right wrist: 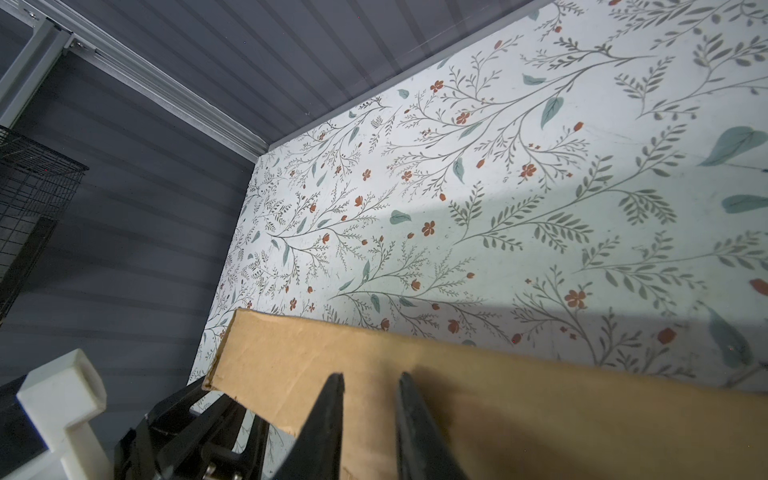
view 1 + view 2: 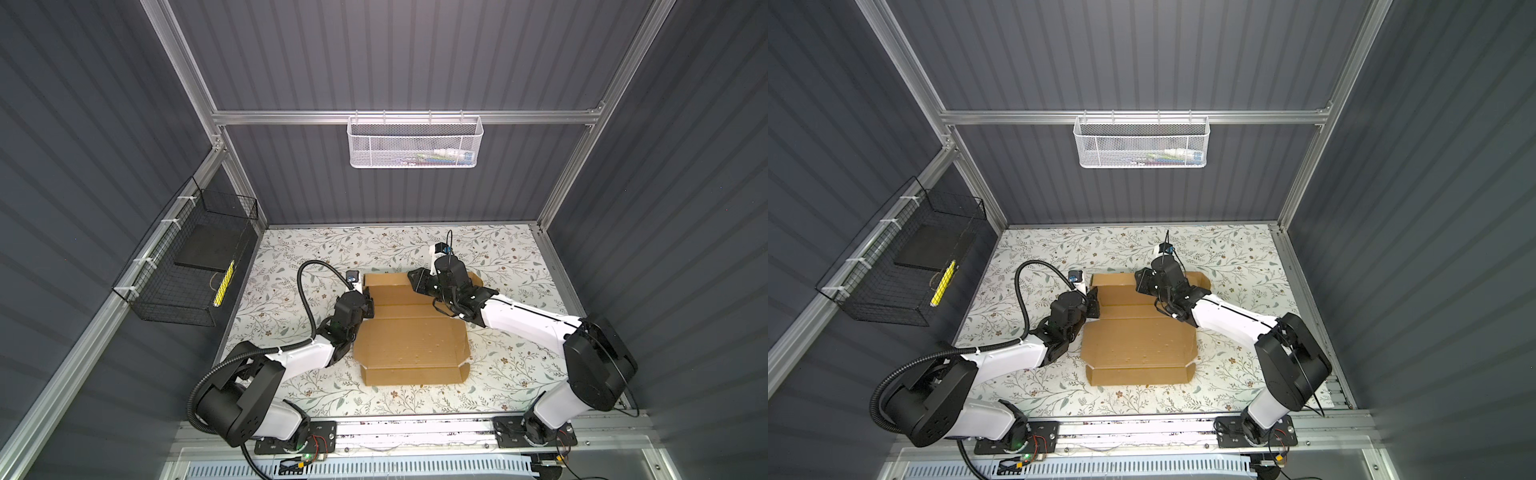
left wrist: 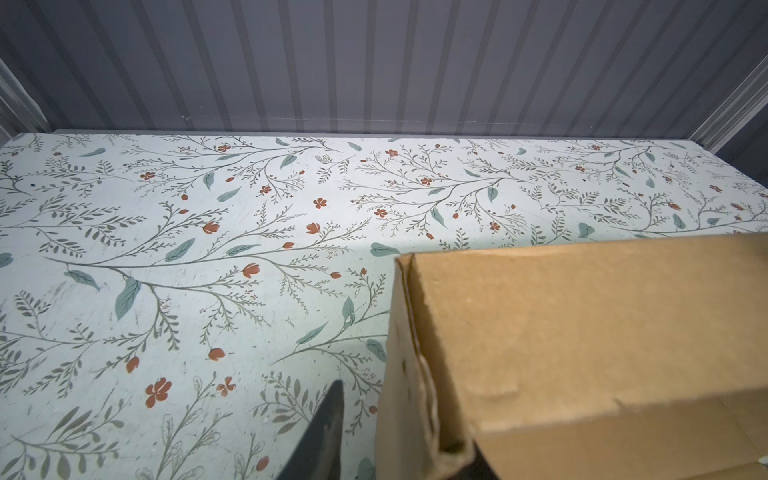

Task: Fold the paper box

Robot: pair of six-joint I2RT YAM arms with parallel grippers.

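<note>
Midway across the floral-papered bench, between both arms: paper box, brown corrugated sheet, partly formed. Base panel flat, front flap lying toward the bench's near edge, rear wall and far-left side wall raised. Left gripper at the box's far-left corner, jaws parted astride the side wall, outer finger standing clear of the cardboard, nothing pinched. Right gripper at the rear wall, jaws narrowly parted, both fingers across its face, no cardboard between them. Black wire basket on the left wall. White mesh basket on the back rail.
</note>
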